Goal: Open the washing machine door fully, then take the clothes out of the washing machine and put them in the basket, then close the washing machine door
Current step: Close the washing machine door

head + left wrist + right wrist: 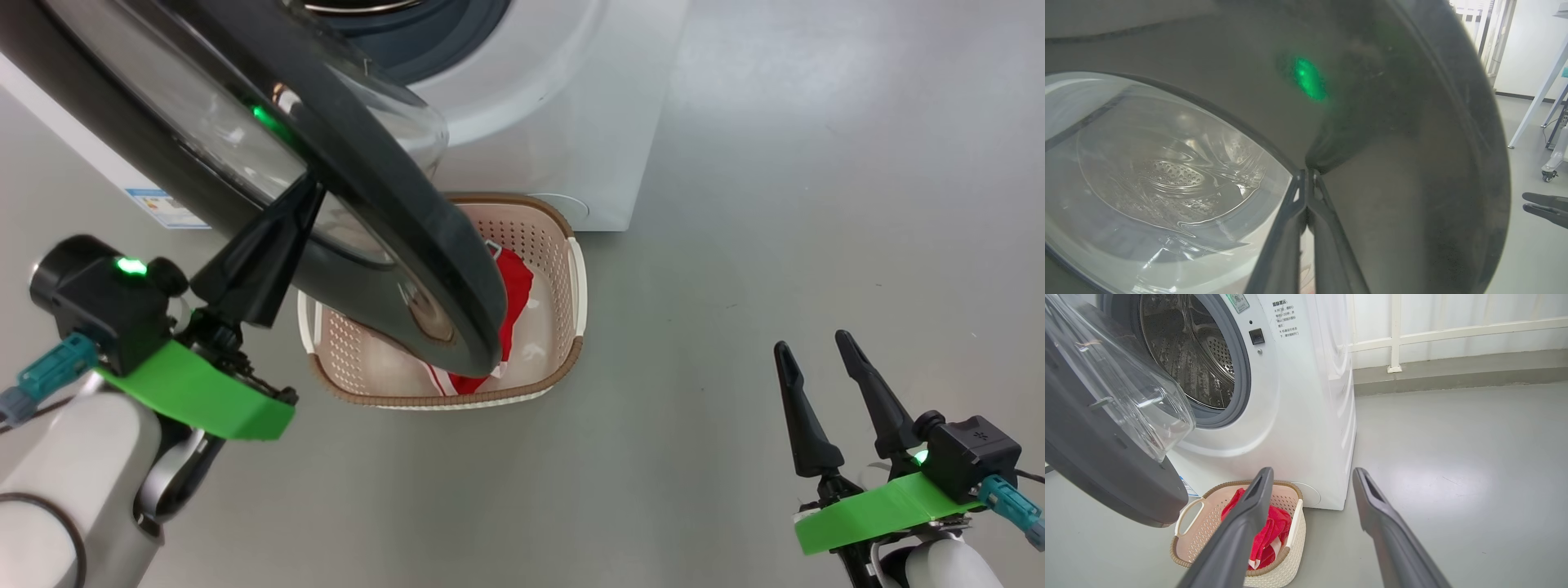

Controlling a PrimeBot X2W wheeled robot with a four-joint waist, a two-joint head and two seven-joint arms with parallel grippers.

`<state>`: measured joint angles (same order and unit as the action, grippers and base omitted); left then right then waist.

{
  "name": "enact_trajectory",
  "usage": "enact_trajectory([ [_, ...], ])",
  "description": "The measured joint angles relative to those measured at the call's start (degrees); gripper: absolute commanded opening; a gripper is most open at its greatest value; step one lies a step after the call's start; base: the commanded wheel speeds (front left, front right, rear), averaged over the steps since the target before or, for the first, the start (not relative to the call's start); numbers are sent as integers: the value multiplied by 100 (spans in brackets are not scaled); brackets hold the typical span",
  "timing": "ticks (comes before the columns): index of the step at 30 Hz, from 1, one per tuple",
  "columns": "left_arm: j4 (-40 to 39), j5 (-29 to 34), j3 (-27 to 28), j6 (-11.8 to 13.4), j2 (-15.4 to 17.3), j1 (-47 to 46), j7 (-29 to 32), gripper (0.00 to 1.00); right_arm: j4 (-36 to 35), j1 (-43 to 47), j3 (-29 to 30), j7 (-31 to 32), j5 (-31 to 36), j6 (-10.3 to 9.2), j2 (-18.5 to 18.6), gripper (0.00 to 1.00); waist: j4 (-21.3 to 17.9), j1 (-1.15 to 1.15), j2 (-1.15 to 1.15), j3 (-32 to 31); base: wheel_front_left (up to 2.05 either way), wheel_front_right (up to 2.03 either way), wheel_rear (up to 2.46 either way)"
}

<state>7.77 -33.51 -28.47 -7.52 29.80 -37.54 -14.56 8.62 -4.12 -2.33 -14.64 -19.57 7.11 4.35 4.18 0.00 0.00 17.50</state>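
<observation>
The washing machine door [424, 237] stands part open, its black rim hanging over the basket [575, 278]. My left gripper [307, 193] is shut, its tips against the door's outer face [1392, 171] beside the glass bowl [1167, 175]. Red clothes [516, 287] with white trim lie in the basket [1295, 535], partly hidden by the door. The washing machine [1298, 416] shows its steel drum [1184, 355] with nothing visible inside. My right gripper [812, 347] is open and holds nothing, low at the right, well away from the basket, its fingers [1257, 498] framing the washer's lower corner.
Grey floor [816, 204] spreads to the right of the washer. A white rail and wall [1453, 330] run behind. White table legs and a caster [1547, 171] stand far off in the left wrist view, where my right gripper [1545, 209] also shows.
</observation>
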Motion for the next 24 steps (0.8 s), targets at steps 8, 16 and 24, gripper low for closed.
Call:
enact_trajectory([
  [8, 43, 347, -12, 0, -45, -189, 0, 0, 5, -127, -7, 0, 0, 0, -59, 100, -87, 0, 0, 40, 0, 0, 0],
  [16, 165, 370, -92, 0, -171, -400, 0, 0, 14, -133, -16, 0, 0, 0, -81, 100, -164, 0, 0, 83, 0, 0, 0],
  [24, 345, 327, -131, 0, -227, -716, 0, 0, 15, -214, -21, 0, 0, 0, -98, 100, -265, 0, 0, 162, 0, 0, 0],
])
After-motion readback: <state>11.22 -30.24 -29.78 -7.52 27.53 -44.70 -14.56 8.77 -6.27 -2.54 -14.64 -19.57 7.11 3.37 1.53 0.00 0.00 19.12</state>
